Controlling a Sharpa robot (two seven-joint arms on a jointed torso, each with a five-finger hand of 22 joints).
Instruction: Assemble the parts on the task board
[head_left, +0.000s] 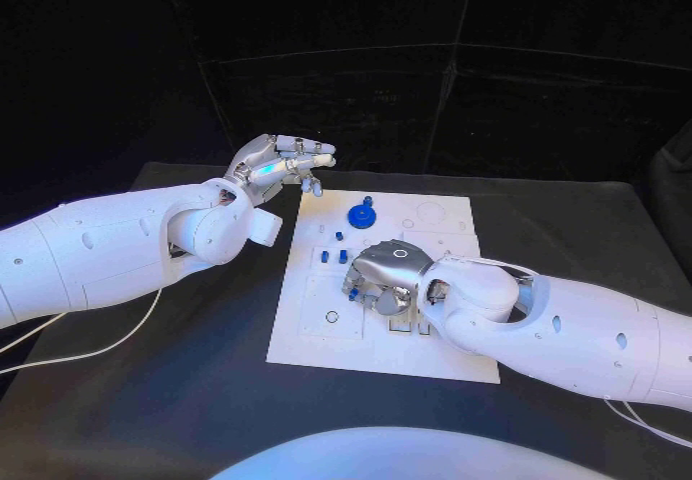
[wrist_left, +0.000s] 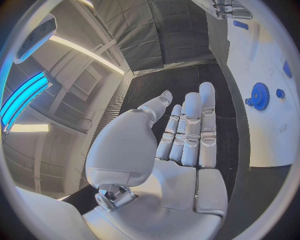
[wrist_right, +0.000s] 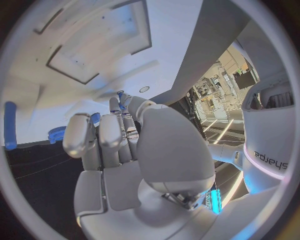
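The white task board (head_left: 320, 330) lies in the middle of the table. A blue gear (head_left: 361, 215) stands near its far edge, and it appears again as the gear (wrist_left: 259, 96) in the left wrist view. Small blue parts (head_left: 335, 257) stand left of centre. My right hand (head_left: 387, 280) is low over the board's middle with fingers curled down. In the right wrist view, my right hand (wrist_right: 125, 145) pinches a small blue part (wrist_right: 120, 93) between thumb and fingertips. My left hand (head_left: 281, 162) hovers beyond the board's far left corner; my left hand (wrist_left: 187, 135) has straight fingers and holds nothing.
A blue peg (wrist_right: 9, 125) and the gear (wrist_right: 56, 135) lie on the board (wrist_right: 94, 30) beyond my right fingers. Black table (head_left: 173, 400) surrounds the board. A white cable (head_left: 101, 340) trails under my left arm.
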